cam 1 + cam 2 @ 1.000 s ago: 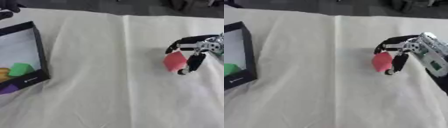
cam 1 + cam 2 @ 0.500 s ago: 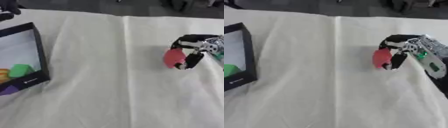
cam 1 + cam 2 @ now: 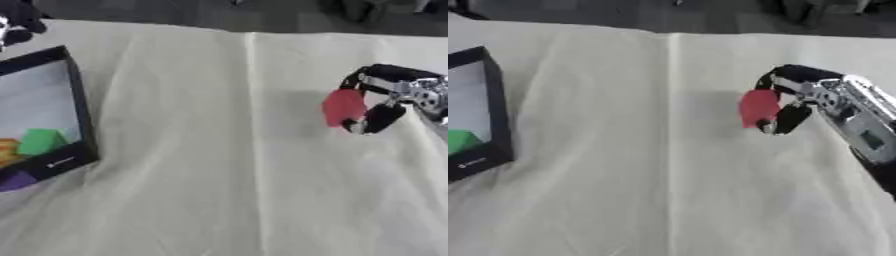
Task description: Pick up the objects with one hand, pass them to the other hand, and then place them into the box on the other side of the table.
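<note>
A red rounded object [image 3: 342, 106] hangs above the white cloth at the right, held in my right hand [image 3: 798, 95], whose fingers and thumb curl round it. The arm comes in from the right edge. A black-walled box [image 3: 77, 105] stands at the left edge, holding a green block [image 3: 39, 141] and something orange, with something purple [image 3: 13, 181] outside its near wall. A bit of my left hand [image 3: 10, 22] shows at the top left corner; its fingers cannot be made out.
A white cloth [image 3: 219, 175] with a centre crease covers the table. Dark floor and dark shapes lie beyond the far edge.
My right hand has lifted the red object a little and carried it slightly toward the far side. The box has not moved.
</note>
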`<action>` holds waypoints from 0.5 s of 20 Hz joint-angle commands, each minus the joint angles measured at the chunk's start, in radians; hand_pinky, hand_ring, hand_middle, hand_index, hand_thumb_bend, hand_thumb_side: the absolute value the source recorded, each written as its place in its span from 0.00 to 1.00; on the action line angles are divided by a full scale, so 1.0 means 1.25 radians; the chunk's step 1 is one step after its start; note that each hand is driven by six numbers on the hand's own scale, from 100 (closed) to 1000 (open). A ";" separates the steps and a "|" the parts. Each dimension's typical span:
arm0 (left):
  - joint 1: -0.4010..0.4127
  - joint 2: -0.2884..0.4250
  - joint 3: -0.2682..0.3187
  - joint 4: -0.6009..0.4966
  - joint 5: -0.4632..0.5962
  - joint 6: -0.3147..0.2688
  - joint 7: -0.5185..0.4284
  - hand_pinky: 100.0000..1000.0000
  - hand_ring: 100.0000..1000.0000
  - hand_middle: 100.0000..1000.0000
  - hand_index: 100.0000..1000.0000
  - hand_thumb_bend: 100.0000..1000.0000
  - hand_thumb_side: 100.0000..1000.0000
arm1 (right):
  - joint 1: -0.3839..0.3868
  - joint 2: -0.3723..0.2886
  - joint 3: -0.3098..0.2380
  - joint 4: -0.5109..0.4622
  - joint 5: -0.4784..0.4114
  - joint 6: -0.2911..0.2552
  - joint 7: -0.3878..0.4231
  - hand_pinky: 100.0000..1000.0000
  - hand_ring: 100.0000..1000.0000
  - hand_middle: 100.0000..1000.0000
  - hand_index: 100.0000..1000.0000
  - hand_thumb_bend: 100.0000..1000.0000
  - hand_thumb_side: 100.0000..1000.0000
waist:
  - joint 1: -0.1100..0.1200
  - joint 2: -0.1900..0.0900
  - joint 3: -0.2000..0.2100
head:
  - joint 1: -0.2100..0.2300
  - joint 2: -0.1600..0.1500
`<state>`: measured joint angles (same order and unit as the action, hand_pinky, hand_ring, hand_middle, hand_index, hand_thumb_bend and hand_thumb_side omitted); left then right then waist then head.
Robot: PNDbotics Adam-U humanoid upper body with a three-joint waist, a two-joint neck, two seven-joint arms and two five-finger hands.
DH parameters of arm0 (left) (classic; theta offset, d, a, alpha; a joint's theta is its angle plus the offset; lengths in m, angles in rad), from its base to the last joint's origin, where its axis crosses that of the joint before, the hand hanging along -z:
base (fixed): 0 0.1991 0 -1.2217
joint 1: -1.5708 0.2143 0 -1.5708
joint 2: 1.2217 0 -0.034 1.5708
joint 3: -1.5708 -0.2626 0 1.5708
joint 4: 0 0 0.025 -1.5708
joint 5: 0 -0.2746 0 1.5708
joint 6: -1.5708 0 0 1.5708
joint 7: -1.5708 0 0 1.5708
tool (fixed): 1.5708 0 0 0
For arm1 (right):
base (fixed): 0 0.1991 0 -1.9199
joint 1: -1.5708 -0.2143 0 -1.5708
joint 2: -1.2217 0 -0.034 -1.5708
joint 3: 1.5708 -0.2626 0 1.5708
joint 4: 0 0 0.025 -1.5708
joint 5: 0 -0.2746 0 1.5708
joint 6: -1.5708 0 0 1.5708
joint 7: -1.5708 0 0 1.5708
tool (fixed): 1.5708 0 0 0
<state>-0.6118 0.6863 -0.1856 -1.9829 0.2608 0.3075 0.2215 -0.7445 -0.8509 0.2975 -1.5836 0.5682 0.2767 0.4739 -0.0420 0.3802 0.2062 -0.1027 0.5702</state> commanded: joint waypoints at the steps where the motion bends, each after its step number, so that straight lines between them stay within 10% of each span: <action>1: -0.001 0.025 0.015 -0.014 -0.006 -0.006 0.003 0.89 0.83 0.55 0.66 0.00 0.63 | 0.004 -0.037 -0.032 -0.067 -0.052 0.049 -0.050 0.77 0.56 0.44 0.48 0.00 0.00 | 0.007 -0.033 -0.005 | 0.012 0.008; 10: -0.025 0.045 0.021 -0.014 -0.040 -0.037 0.009 0.88 0.83 0.60 0.70 0.00 0.59 | 0.056 0.059 -0.041 -0.256 -0.265 0.234 -0.301 0.56 0.47 0.46 0.51 0.00 0.00 | 0.024 -0.069 -0.033 | 0.052 0.034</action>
<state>-0.6274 0.7062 -0.1732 -1.9830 0.2244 0.2725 0.2320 -0.6640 -0.7804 0.2548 -1.8627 0.2672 0.5456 0.1388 -0.0139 0.3219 0.1634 -0.0455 0.6090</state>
